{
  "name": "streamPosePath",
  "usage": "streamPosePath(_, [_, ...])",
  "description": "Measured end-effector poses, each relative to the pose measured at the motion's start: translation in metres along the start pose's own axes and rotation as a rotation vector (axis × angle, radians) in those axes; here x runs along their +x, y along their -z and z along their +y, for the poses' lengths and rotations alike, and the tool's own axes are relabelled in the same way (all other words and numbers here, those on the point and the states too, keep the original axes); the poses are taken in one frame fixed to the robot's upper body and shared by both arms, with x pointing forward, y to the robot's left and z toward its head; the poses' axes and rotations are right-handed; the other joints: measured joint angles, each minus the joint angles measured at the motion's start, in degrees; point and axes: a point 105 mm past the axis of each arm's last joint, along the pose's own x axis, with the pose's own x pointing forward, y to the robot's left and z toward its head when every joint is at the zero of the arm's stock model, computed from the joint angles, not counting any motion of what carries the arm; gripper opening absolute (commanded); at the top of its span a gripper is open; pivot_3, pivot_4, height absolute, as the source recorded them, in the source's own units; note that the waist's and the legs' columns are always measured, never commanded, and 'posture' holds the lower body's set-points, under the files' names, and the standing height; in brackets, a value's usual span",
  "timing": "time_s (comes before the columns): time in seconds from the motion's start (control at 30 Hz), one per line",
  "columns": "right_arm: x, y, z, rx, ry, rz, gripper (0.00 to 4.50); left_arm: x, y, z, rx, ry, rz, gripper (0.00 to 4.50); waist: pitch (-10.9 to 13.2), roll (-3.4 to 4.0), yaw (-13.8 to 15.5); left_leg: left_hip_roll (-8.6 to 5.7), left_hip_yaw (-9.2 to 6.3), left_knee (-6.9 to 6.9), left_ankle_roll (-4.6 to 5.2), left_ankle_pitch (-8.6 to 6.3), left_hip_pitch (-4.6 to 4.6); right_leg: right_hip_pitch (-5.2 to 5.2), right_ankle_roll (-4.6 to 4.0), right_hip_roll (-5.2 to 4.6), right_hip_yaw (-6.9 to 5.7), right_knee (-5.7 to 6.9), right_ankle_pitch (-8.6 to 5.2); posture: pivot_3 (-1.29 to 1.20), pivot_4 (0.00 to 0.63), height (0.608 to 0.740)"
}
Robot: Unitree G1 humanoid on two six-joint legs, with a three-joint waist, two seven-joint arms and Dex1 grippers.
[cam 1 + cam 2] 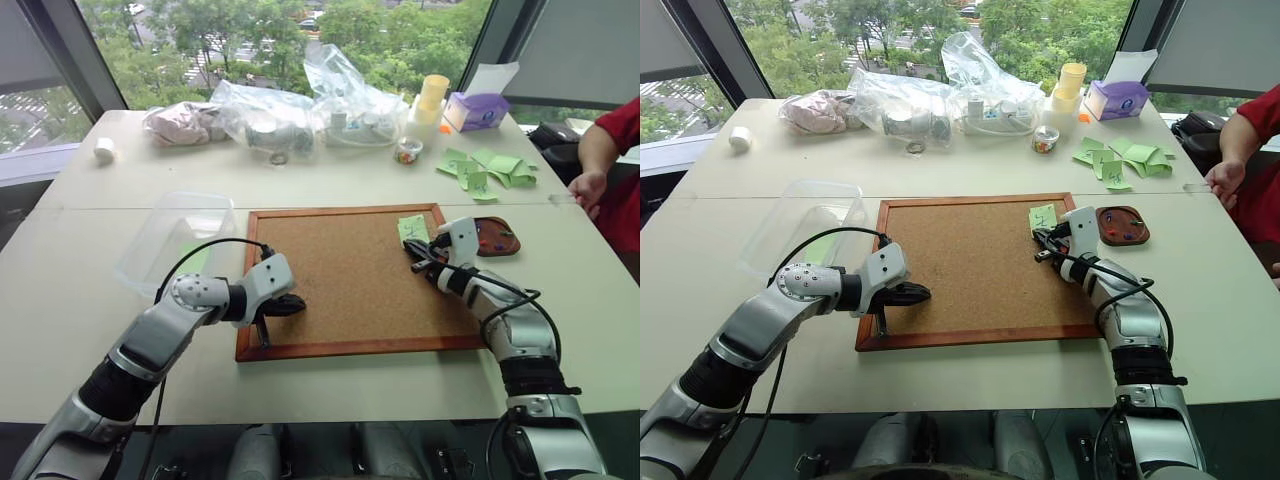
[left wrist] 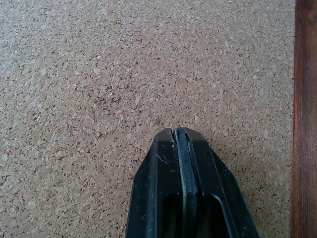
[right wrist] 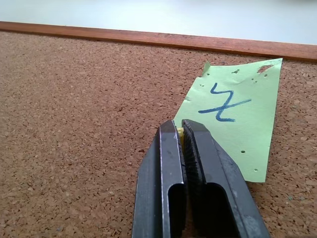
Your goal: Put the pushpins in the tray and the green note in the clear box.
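The green note (image 3: pixel 233 119), marked with a blue scribble, lies on the corkboard (image 1: pixel 350 280) near its far right corner. My right gripper (image 3: pixel 180 128) is shut on a yellow pushpin at the note's near corner, and a bit of yellow shows between the tips. Just right of the board sits the dark reddish tray (image 1: pixel 515 243) with small coloured pushpins (image 1: pixel 493 238) inside. The clear box (image 1: pixel 180 240) stands left of the board and something pale green shows in it. My left gripper (image 2: pixel 178 133) is shut and empty, low over the board's near left part.
Loose folded green papers (image 1: pixel 490 168) lie at the far right. Crinkled plastic bags (image 1: pixel 300 110), stacked cups (image 1: pixel 430 100) and a purple tissue box (image 1: pixel 475 108) line the far edge. A person's hand (image 1: pixel 588 188) rests at the table's right side.
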Motion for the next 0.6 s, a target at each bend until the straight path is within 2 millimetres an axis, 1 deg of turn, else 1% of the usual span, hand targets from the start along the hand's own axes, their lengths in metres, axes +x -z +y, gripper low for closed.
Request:
streamPosePath(0.13, [-0.001, -0.001, 0.0, -0.08, 0.008, 0.0, 0.11, 0.0, 0.0, 0.0, 0.002, 0.001, 0.001, 0.0, -0.01, 0.0, -0.01, 0.0, 0.0, -0.01, 0.0, 0.0, 0.01, 0.0, -0.01, 0.0, 0.0, 0.0, -0.01, 0.0, 0.15, 0.728])
streamPosePath(0.27, [-0.003, -0.004, -0.001, -0.095, 0.031, -0.012, 0.11, 0.0, -0.001, 0.001, 0.007, 0.002, 0.0, 0.0, 0.01, 0.03, 0.03, -0.01, 0.0, -0.03, 0.0, 0.0, 0.0, -0.02, -0.01, -0.02, 0.0, 0.0, -0.01, 0.0, 0.15, 0.728])
streamPosePath(0.33, [-0.005, -0.009, 0.0, -0.108, 0.031, -0.024, 0.11, 0.0, -0.001, 0.0, 0.011, 0.008, -0.001, 0.0, 0.05, 0.09, 0.04, -0.01, 0.01, -0.04, -0.01, 0.0, -0.05, -0.07, -0.01, -0.03, 0.0, 0.0, -0.01, 0.0, 0.15, 0.728])
streamPosePath(0.37, [-0.006, -0.017, 0.003, -0.122, 0.021, -0.048, 0.11, -0.001, -0.001, 0.0, 0.01, 0.009, 0.001, 0.0, 0.07, 0.12, 0.04, -0.01, 0.01, -0.04, -0.01, 0.0, -0.06, -0.09, -0.01, -0.03, 0.01, 0.0, -0.01, 0.0, 0.15, 0.728])
streamPosePath(0.5, [-0.015, -0.062, 0.007, -0.221, -0.001, -0.162, 0.11, 0.0, -0.001, 0.001, 0.016, 0.014, 0.004, 0.0, 0.04, 0.09, 0.07, -0.01, 0.01, -0.04, 0.0, 0.0, -0.05, -0.07, -0.01, -0.03, 0.0, 0.0, 0.0, 0.0, 0.15, 0.728])
streamPosePath(0.6, [-0.019, -0.077, 0.011, -0.245, -0.026, -0.184, 0.11, 0.001, -0.002, 0.001, 0.02, 0.018, 0.004, 0.0, 0.04, 0.08, 0.17, -0.01, 0.0, -0.04, 0.06, -0.04, -0.05, -0.07, -0.02, -0.04, 0.0, -0.01, -0.01, 0.0, 0.15, 0.728])
